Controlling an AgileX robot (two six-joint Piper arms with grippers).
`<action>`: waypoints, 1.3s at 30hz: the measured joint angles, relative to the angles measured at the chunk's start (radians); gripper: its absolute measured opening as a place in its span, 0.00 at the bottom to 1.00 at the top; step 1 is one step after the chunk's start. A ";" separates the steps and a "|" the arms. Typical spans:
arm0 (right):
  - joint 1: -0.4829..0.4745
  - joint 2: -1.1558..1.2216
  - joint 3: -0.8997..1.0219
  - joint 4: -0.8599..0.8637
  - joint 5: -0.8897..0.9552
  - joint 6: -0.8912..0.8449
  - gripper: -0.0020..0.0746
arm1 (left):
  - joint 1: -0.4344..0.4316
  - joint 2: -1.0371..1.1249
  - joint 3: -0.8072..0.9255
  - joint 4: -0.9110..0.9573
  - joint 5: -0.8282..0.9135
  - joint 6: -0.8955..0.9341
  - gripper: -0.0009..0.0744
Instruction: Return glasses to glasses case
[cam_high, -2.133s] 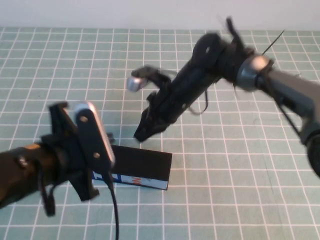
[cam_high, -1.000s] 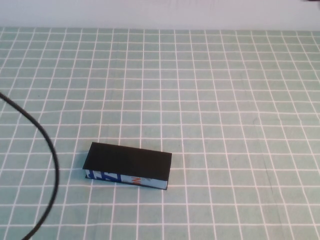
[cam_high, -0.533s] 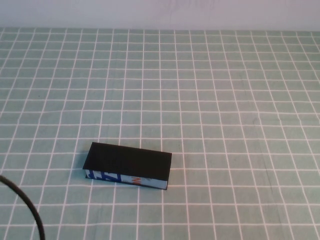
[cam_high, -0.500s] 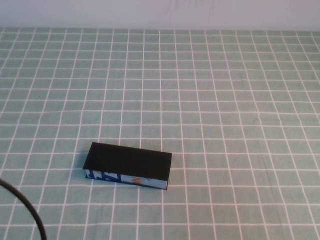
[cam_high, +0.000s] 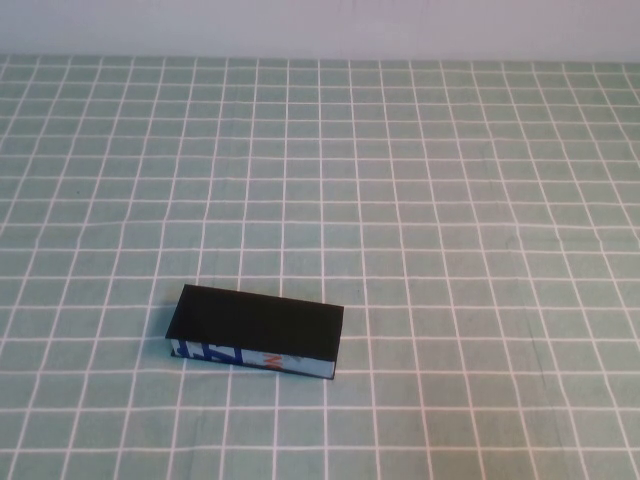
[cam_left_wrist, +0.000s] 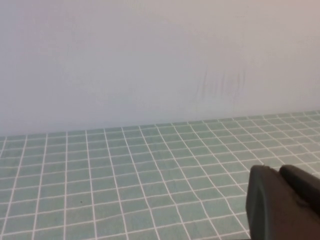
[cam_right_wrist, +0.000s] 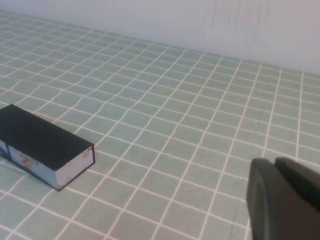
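The glasses case (cam_high: 256, 332) lies closed on the green checked cloth, front left of middle, black lid up and its blue-and-white side with the orange mark facing me. It also shows in the right wrist view (cam_right_wrist: 44, 145). The glasses are not in view. Neither arm shows in the high view. My left gripper (cam_left_wrist: 277, 172) is shut and empty, held above bare cloth facing the wall. My right gripper (cam_right_wrist: 274, 165) is shut and empty, well away from the case.
The green cloth with white grid lines (cam_high: 450, 200) covers the whole table. A pale wall (cam_left_wrist: 150, 60) rises behind its far edge.
Both arms, which were over the case two seconds ago, have pulled back out of the high view. The black cable at the left edge has also gone. The case has not moved.
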 joint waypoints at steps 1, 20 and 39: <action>0.000 0.000 0.003 0.002 0.001 0.000 0.01 | 0.000 -0.005 0.000 0.000 -0.002 0.000 0.01; 0.000 0.000 0.004 0.134 0.018 0.000 0.01 | 0.000 -0.007 0.010 0.000 -0.016 -0.006 0.01; 0.000 0.000 0.004 0.137 0.018 0.000 0.01 | -0.045 -0.121 0.391 0.700 -0.205 -0.733 0.01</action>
